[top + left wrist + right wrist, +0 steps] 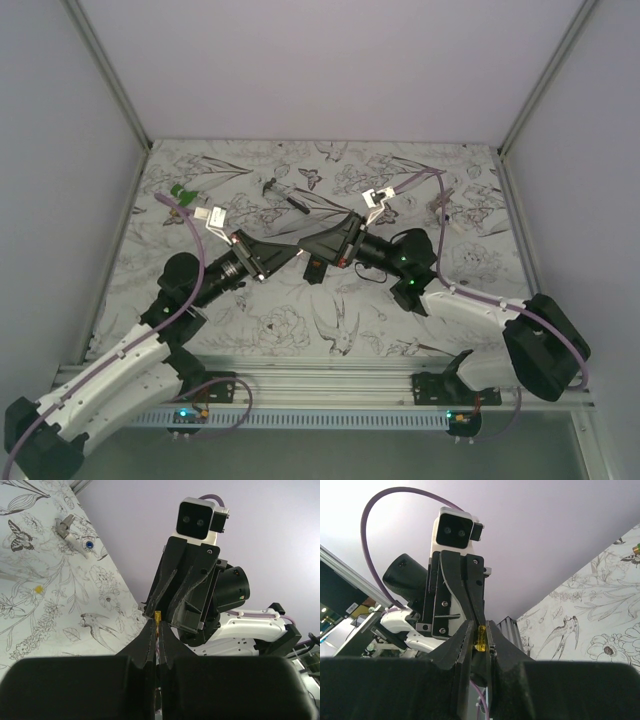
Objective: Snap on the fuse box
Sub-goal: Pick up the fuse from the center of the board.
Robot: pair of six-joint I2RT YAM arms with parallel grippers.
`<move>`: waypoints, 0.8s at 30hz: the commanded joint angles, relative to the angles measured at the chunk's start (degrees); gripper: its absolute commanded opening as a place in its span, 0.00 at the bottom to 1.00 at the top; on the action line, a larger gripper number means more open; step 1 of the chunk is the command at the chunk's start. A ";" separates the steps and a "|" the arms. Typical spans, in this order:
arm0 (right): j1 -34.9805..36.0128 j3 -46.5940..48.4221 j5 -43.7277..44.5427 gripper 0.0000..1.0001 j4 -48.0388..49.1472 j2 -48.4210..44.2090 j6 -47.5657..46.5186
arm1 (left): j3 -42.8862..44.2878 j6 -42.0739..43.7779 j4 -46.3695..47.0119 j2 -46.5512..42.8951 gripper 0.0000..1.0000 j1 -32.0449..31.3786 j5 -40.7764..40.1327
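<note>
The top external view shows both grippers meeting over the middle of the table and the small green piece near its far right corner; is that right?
No: in the top external view the small green piece lies near the far left corner. The left gripper and right gripper do meet over the middle of the table.

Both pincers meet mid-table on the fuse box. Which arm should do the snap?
Right, probably. The right pincer has the fuse box seated between its fingers; the left pincer only nips it at the tips, better for bracing.
</note>
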 commanded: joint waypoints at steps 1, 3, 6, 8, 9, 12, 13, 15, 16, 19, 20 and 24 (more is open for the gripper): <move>-0.36 1.12 -1.57 0.19 2.25 0.54 0.99 | -0.74 0.95 4.98 -1.76 0.00 -0.33 -1.09; -0.36 1.27 -2.01 0.19 2.37 0.90 1.21 | -0.96 0.98 5.24 -1.90 0.00 -0.33 -1.22; -0.35 1.47 -2.63 0.17 2.57 1.67 1.58 | -0.98 1.03 5.73 -1.92 0.00 -0.33 -1.00; -0.30 1.69 -3.30 0.13 3.21 2.20 1.93 | -1.02 1.19 5.95 -1.82 0.00 -0.33 -0.86; -0.36 1.80 -3.63 0.11 3.38 2.54 2.07 | -1.06 1.21 6.09 -1.72 0.00 -0.33 -0.85; -0.32 2.48 -4.93 0.05 3.96 3.51 2.19 | -1.22 1.30 6.17 -1.07 0.00 -0.33 -0.98; -0.36 2.76 -5.39 0.01 4.08 3.96 2.12 | -1.36 1.30 6.24 -0.94 0.00 -0.33 -1.05; -0.43 3.26 -5.77 0.00 3.34 4.57 1.35 | -1.75 1.74 6.19 -0.67 0.01 -0.28 -1.47; -0.50 3.50 -5.78 0.00 2.50 4.71 0.73 | -2.15 1.94 6.23 -0.69 0.06 -0.32 -1.93; -1.61 4.20 -5.75 0.00 -1.76 4.62 -2.57 | -3.40 3.34 6.02 -0.78 0.17 -0.28 -3.04; -2.17 4.52 -5.77 0.00 -3.83 4.45 -4.13 | -3.94 3.66 5.74 -0.85 0.21 -0.13 -3.27; -3.33 8.16 -4.79 0.00 -19.54 3.26 -15.63 | -5.09 4.07 -1.40 -2.49 0.31 2.75 -4.06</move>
